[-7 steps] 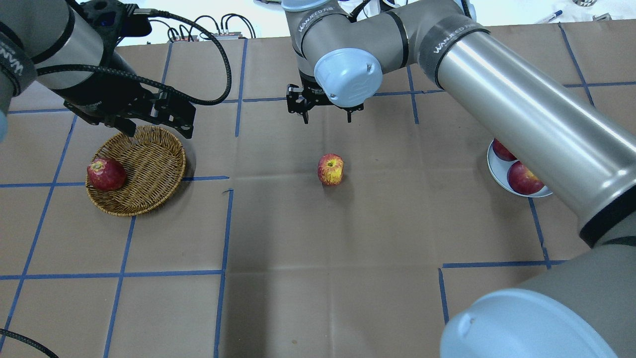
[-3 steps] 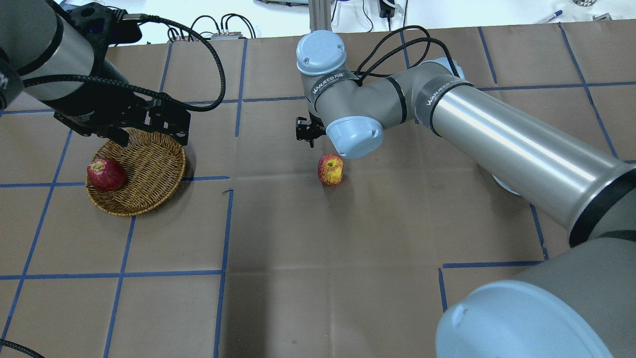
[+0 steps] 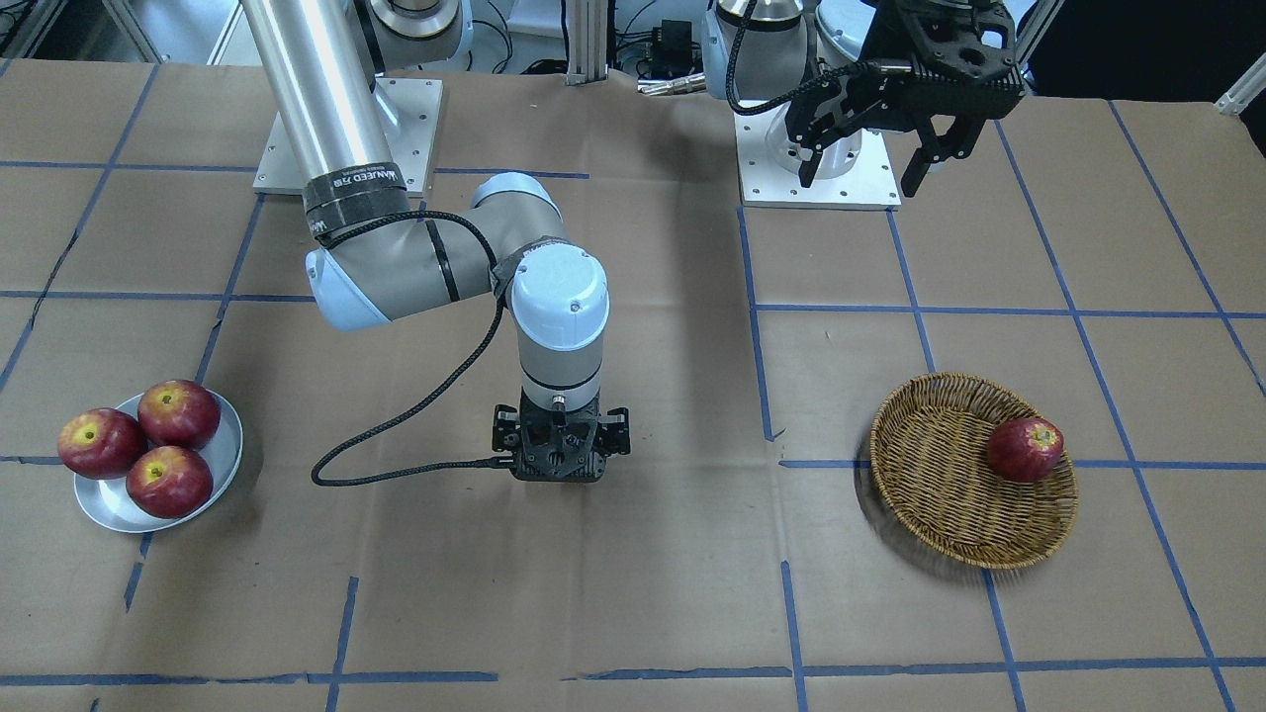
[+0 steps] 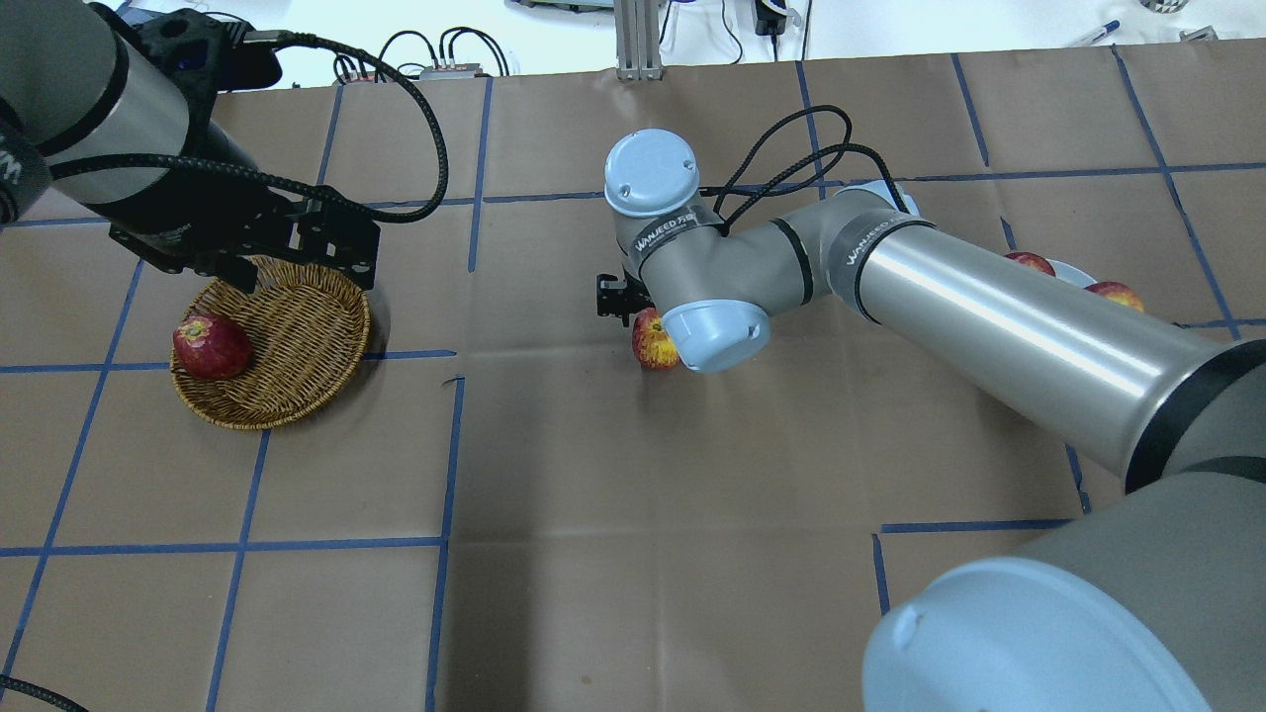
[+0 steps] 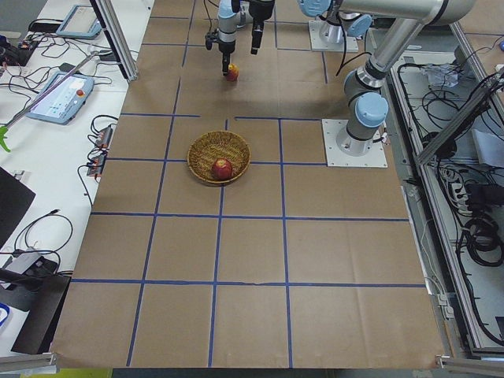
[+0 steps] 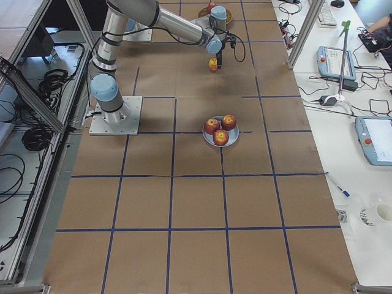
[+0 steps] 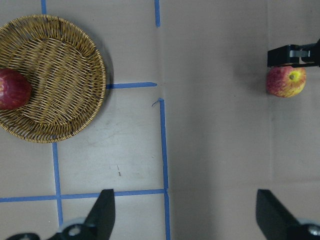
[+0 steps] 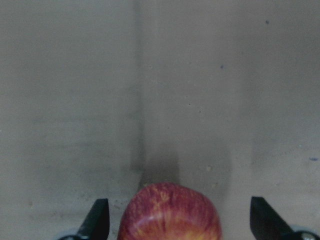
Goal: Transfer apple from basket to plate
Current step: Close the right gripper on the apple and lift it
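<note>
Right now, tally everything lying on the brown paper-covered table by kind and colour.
Round woven wicker basket: 1
Round pale bluish-white plate: 1
Pale streaky pinkish-red apple, yellow-patched: 1
Uniformly dark red apple: 1
Glossy deep-red apples: 3
Total: 7

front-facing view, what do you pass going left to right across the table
plate → right end effector → basket

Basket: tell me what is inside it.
One dark red apple lies in the basket against its rim; the rest shows bare weave. From overhead, the left gripper overlaps the far rim.
</note>
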